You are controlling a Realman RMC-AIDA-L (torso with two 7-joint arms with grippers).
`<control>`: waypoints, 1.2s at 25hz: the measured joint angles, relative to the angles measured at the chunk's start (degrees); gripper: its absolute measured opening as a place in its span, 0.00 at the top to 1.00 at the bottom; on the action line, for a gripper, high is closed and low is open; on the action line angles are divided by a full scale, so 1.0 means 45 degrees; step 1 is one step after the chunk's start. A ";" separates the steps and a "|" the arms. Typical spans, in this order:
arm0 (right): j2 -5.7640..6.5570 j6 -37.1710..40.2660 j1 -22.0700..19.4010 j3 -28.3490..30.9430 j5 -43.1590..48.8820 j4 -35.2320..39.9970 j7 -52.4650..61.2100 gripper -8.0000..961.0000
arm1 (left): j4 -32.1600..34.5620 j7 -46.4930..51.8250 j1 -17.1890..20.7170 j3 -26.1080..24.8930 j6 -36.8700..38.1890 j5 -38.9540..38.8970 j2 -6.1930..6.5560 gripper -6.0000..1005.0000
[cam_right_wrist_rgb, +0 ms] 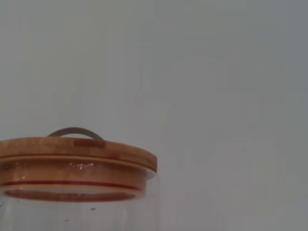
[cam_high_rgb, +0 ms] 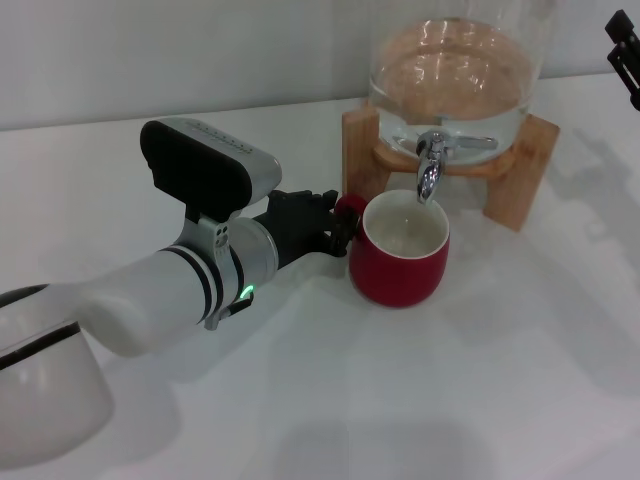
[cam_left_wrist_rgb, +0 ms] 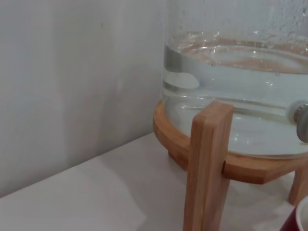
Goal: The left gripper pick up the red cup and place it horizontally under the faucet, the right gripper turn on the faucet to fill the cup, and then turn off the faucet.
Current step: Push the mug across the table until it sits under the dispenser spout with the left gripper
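The red cup (cam_high_rgb: 398, 262) stands upright on the white table, its white inside open just below the spout of the chrome faucet (cam_high_rgb: 430, 168). My left gripper (cam_high_rgb: 338, 226) reaches in from the left and is shut on the cup's red loop handle. The faucet sits on a clear glass dispenser (cam_high_rgb: 455, 75) holding water, in a wooden stand (cam_high_rgb: 520, 170). My right gripper (cam_high_rgb: 625, 55) shows only partly at the top right edge, well away from the faucet. The left wrist view shows a sliver of the cup's rim (cam_left_wrist_rgb: 301, 219) and part of the faucet (cam_left_wrist_rgb: 303, 122).
The left wrist view shows the wooden stand's leg (cam_left_wrist_rgb: 207, 163) and the glass dispenser (cam_left_wrist_rgb: 231, 96) close by. The right wrist view looks at the dispenser's wooden lid (cam_right_wrist_rgb: 72, 153) with its metal handle (cam_right_wrist_rgb: 74, 131). A grey wall stands behind.
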State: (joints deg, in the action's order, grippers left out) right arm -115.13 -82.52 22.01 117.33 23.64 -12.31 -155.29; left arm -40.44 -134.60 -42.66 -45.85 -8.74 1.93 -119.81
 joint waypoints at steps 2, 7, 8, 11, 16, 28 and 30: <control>0.0000 0.0000 -0.0020 0.0000 0.0000 0.0000 -0.0002 0.36 | 0.0004 0.0024 -0.0016 0.0000 0.0000 0.0000 0.0006 0.70; 0.0000 0.0018 -0.0028 0.0000 0.0000 0.0018 -0.0003 0.36 | 0.0082 0.0150 -0.0190 -0.0002 0.0003 0.0012 0.0040 0.68; 0.0000 0.0020 -0.0029 0.0000 0.0000 0.0020 -0.0003 0.36 | 0.0090 0.0150 -0.0197 0.0002 0.0003 0.0039 0.0041 0.68; -0.0001 0.0024 -0.0029 0.0000 0.0000 0.0019 0.0003 0.36 | 0.0108 0.0154 -0.0201 0.0012 -0.0017 0.0092 0.0043 0.67; -0.0001 0.0035 -0.0034 -0.0001 0.0000 0.0042 -0.0016 0.36 | 0.0035 0.0160 -0.0074 -0.0042 -0.0103 0.0043 0.0043 0.66; 0.0017 0.0110 -0.0048 0.0000 -0.0001 0.0062 -0.0042 0.36 | -0.0574 0.0038 0.0576 -0.0077 -0.0103 0.0164 0.0107 0.60; 0.0026 0.0125 -0.0048 0.0000 0.0003 0.0070 -0.0041 0.36 | -0.0836 0.0036 0.0899 -0.0114 -0.0039 0.0390 0.0118 0.60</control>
State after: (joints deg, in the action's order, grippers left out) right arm -115.01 -81.95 21.80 117.33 23.66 -12.00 -155.48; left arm -44.21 -134.44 -38.61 -46.36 -8.91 3.69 -119.28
